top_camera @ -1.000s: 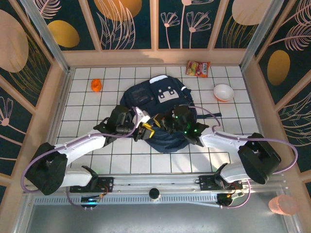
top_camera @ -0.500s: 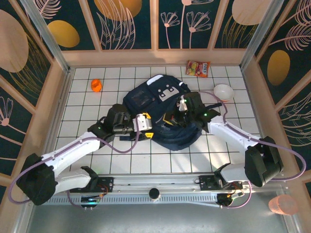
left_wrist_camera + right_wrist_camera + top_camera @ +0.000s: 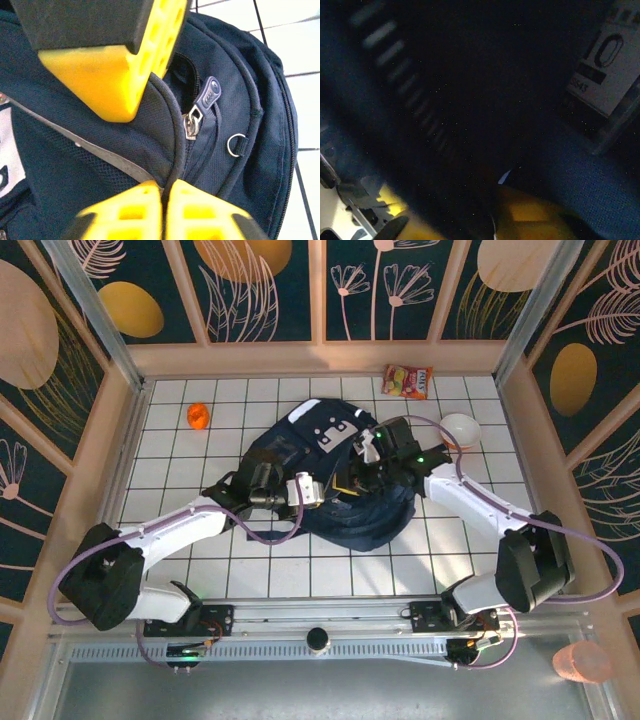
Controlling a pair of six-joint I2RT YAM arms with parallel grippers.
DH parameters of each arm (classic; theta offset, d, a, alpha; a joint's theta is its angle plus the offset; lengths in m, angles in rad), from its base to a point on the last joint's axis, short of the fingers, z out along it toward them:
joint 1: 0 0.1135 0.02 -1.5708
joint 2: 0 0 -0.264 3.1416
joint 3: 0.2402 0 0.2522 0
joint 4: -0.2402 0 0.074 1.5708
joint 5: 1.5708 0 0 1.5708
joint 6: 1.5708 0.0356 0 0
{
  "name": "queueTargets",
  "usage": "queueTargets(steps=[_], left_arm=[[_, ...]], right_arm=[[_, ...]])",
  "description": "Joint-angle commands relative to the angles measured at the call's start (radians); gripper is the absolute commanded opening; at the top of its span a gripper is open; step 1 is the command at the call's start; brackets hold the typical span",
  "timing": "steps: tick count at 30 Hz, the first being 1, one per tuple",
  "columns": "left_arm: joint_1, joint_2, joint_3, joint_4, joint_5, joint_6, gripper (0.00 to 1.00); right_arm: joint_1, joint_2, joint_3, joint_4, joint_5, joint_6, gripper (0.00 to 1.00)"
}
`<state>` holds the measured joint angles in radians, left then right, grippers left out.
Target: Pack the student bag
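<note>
The navy student bag (image 3: 335,502) lies crumpled mid-table, its white buckle patch facing the far side. My left gripper (image 3: 305,490) is at the bag's left side. In the left wrist view it (image 3: 165,186) is shut on a piped seam of the bag (image 3: 100,150), just below a grey zip pull (image 3: 210,95). My right gripper (image 3: 358,468) reaches into the bag from the right. One of its yellow fingers (image 3: 115,75) presses the fabric above the seam. The right wrist view is dark. Fabric (image 3: 470,125) lies between the yellow fingers (image 3: 535,215), so the grip is unclear.
An orange object (image 3: 198,416) lies far left, a snack packet (image 3: 408,381) at the far wall, and a white bowl (image 3: 460,429) far right. Wooden walls close in the tiled table (image 3: 180,455). A white printed label (image 3: 605,70) shows inside the bag.
The bag has stayed in about the same place and bunched up. My left gripper opened, then shut on the seam. The right arm moved slightly to the right.
</note>
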<state>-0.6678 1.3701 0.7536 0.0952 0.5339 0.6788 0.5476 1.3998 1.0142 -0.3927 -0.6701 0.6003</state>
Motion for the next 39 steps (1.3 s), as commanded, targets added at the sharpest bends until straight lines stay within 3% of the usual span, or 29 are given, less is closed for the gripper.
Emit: queueTargets(steps=[1, 4, 7, 11, 17, 21, 29, 39], left_arm=[[-0.001, -0.011, 0.009, 0.074, 0.079, -0.096, 0.00], [-0.001, 0.003, 0.015, 0.065, 0.123, -0.127, 0.00], [0.000, 0.009, 0.023, 0.065, 0.146, -0.150, 0.00], [0.001, 0.012, 0.039, 0.056, 0.165, -0.150, 0.00], [0.008, 0.014, 0.060, 0.043, 0.178, -0.154, 0.00], [0.011, 0.023, 0.076, 0.046, 0.179, -0.180, 0.00], [0.011, 0.053, 0.114, 0.025, 0.163, -0.213, 0.00], [0.011, 0.062, 0.135, 0.013, 0.171, -0.216, 0.00]], right_arm=[[0.005, -0.139, 0.015, -0.014, 0.080, -0.149, 0.24], [0.019, -0.310, -0.071, 0.040, 0.202, -0.270, 0.38], [0.020, -0.491, -0.156, 0.109, 0.311, -0.348, 0.46], [0.020, -0.623, -0.276, 0.167, 0.350, -0.487, 0.47], [0.036, -0.534, -0.313, 0.162, 0.230, -0.687, 0.44], [0.113, -0.442, -0.277, 0.128, 0.225, -0.754, 0.41], [0.152, -0.373, -0.222, 0.020, 0.310, -0.614, 0.40], [0.147, -0.335, -0.195, -0.033, 0.320, -0.425, 0.39]])
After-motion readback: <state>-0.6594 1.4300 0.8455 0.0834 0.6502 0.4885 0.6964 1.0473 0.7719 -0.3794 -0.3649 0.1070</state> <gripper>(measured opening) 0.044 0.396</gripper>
